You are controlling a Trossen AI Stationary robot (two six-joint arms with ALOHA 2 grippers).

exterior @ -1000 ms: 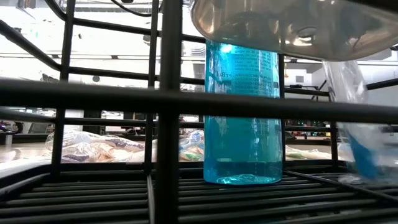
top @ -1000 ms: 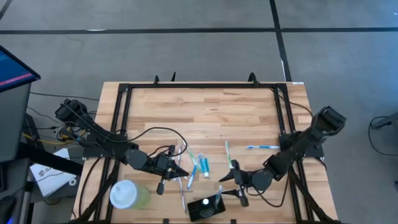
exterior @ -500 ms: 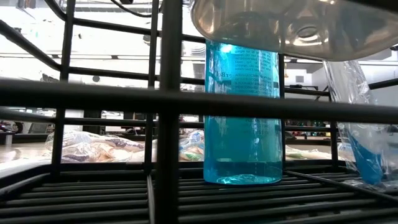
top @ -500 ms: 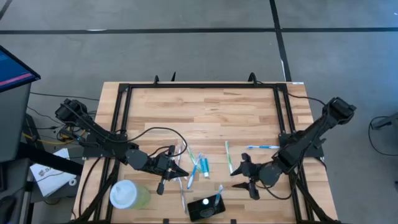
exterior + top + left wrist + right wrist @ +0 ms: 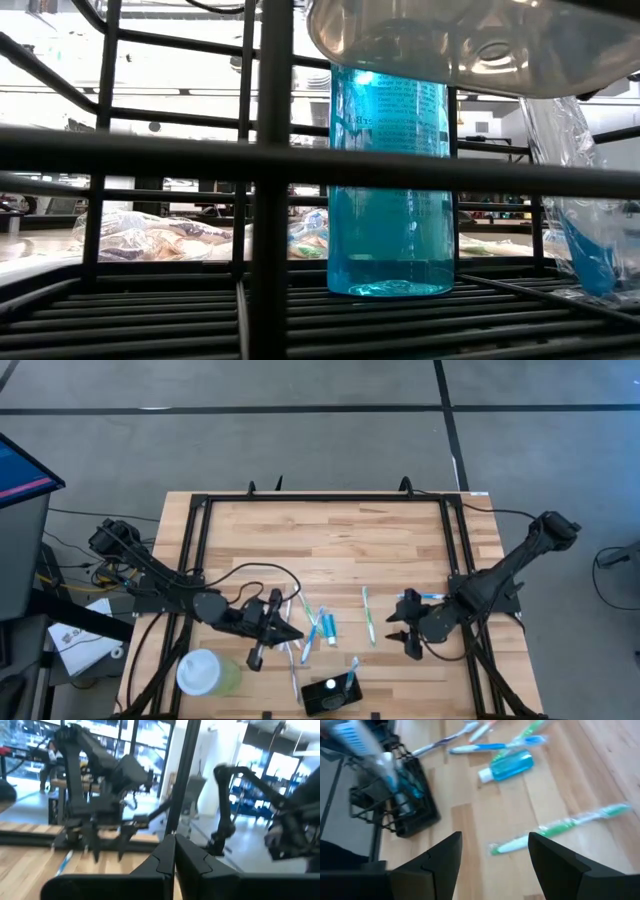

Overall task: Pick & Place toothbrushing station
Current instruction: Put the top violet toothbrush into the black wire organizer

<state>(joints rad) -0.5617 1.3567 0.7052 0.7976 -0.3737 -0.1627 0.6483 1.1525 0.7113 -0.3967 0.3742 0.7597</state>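
On the wooden table (image 5: 330, 535), the black holder (image 5: 331, 694) sits at the near edge, several toothbrushes (image 5: 368, 614) lying beyond it. Right gripper (image 5: 403, 624) hovers spread; left gripper (image 5: 290, 634) is pressed together.

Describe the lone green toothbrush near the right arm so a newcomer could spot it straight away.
Start at the wooden table and find the black holder at its near edge. Just beyond that holder, toward the right arm's open tool, lies the green toothbrush flat on the wood, lengthwise front to back. Unlike most of the other brushes and the blue tube, heaped together by the left arm, it lies alone, touching nothing.
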